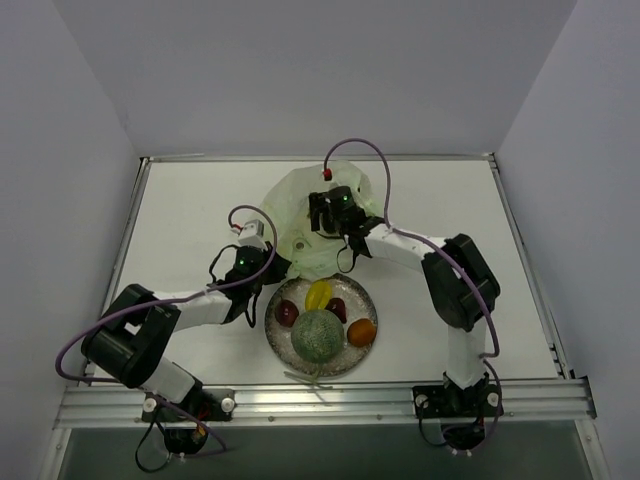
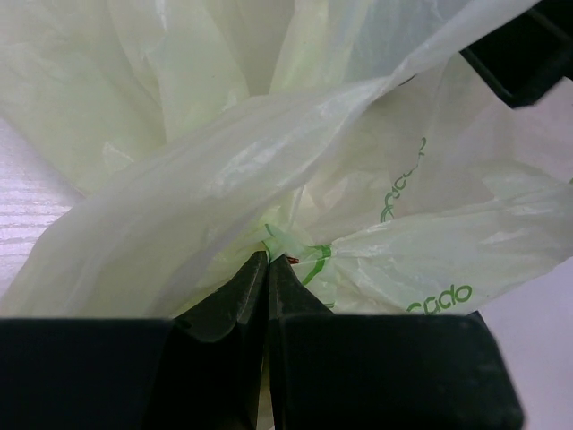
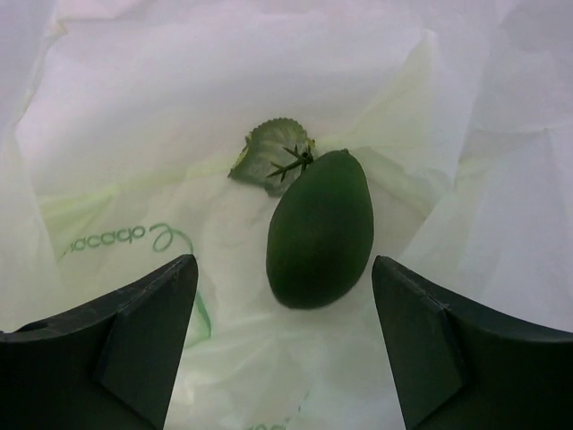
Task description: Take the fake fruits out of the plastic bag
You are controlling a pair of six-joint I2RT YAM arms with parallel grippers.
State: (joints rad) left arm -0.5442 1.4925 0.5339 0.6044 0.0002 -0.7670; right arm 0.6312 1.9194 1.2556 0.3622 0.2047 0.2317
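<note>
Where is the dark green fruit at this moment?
In the right wrist view the dark green fruit lies inside the plastic bag, ahead of the open right gripper, beside a small green leaf.

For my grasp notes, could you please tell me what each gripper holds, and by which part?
The left gripper is shut on the plastic bag, pinching a bunched fold. The right gripper is open above the dark green fruit, holding nothing.

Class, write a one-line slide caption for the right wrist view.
Open right gripper poised over a dark green fruit lying inside the plastic bag.
</note>
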